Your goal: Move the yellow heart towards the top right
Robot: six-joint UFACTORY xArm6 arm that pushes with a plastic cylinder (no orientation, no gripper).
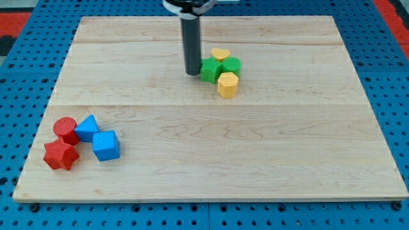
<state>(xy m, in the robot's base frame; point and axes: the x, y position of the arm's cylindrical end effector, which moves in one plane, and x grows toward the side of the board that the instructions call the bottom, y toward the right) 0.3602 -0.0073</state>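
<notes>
My tip sits at 8 o'clock of the small yellow wooden heart; tool grips nothing. Looks light and slidey, so I'd push its lower-left edge.

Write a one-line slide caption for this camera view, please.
My tip rests left of the green blocks, yellow heart behind them.

Your colours on the pale wood bench

You see a yellow heart and a yellow hexagonal block, with two green blocks between them. At the view's lower left sit a red cylinder, a red star-shaped block, a blue triangular block and a blue cube. The rod is dark, almost black, down to my tip. The bench shows light grain in long planks; around it lies blue pegboard dotted with holes, with red patches at the top corners.
</notes>
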